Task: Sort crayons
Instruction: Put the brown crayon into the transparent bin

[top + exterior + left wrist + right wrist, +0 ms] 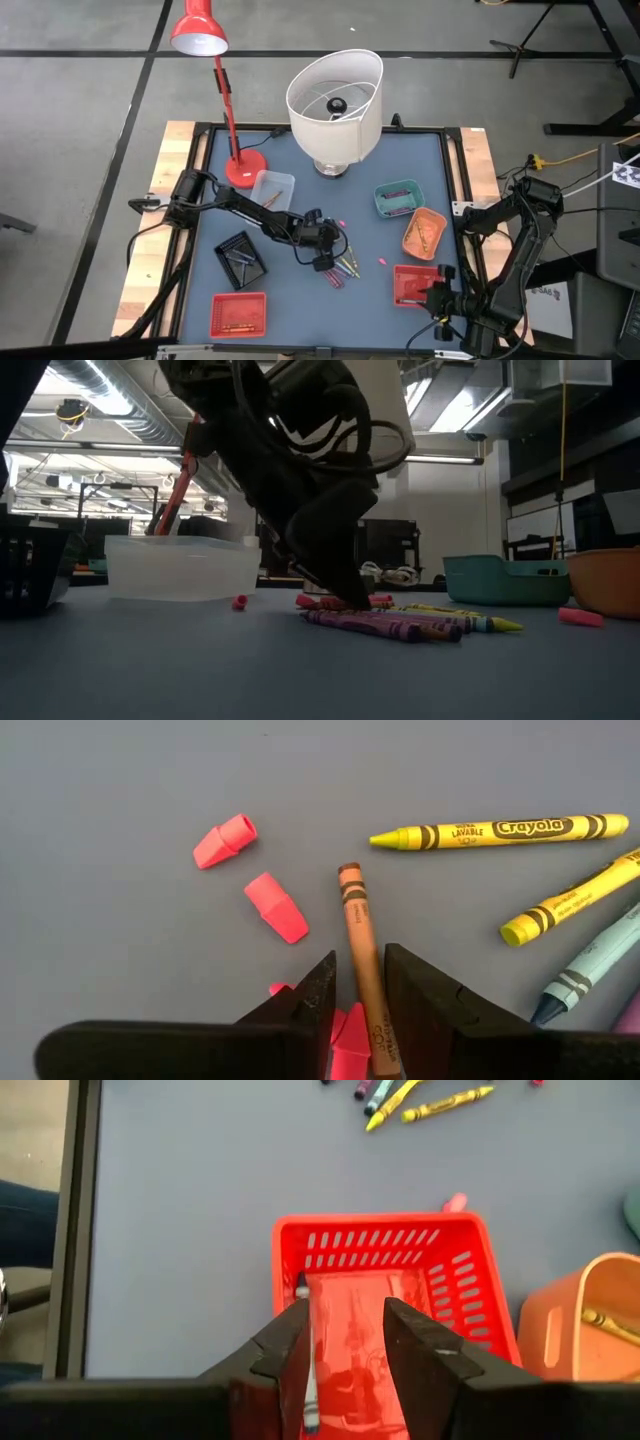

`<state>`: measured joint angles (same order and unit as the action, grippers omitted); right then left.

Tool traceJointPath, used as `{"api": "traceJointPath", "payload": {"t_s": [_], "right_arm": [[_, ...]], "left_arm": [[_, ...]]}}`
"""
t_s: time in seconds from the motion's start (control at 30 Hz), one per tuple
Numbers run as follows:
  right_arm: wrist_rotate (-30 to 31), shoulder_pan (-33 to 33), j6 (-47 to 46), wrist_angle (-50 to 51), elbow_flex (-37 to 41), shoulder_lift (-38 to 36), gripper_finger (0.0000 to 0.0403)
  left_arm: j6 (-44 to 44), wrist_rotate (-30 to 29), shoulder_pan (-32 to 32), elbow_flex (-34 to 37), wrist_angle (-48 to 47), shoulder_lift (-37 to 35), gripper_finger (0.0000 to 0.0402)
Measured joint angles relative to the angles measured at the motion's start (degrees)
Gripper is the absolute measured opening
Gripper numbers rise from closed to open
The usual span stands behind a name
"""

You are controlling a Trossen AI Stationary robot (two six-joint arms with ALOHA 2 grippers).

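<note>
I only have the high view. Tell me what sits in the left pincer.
Observer: A brown crayon lies between the fingers of the open left pincer.
Operator: Report what's beside it.
Observer: Pink eraser-like caps lie loose alongside.
Operator: Check the right pincer.
Observer: The right pincer is open over the red basket, where one crayon lies along a wall.

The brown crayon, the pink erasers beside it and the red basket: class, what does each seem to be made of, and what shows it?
Brown crayon: probably wax in a matte paper wrapper, going by the printed bands.
Pink erasers: likely rubber, with a dull, wedge-cut look.
Red basket: looks like glossy moulded plastic, given its slotted walls and its shine.
</note>
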<state>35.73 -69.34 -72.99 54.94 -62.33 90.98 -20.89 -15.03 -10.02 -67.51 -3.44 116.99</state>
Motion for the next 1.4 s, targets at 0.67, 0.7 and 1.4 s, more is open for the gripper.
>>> {"api": "traceJointPath", "payload": {"t_s": [0.67, 0.7, 1.4], "right_arm": [[11.2, 0.0, 0.0, -1.5, 0.0, 0.0, 0.0127], [12.8, 0.0, 0.0, -1.5, 0.0, 0.0, 0.0127], [28.7, 1.2, 0.0, -2.8, 0.0, 0.0, 0.0127]], "left_arm": [[0.0, 0.8, 0.1, 0.7, -1.6, -0.2, 0.0005], [0.0, 0.7, 0.1, 0.7, -1.5, -0.2, 0.0006], [0.0, 1.6, 0.2, 1.0, 4.6, -1.4, 0.0002]]}}
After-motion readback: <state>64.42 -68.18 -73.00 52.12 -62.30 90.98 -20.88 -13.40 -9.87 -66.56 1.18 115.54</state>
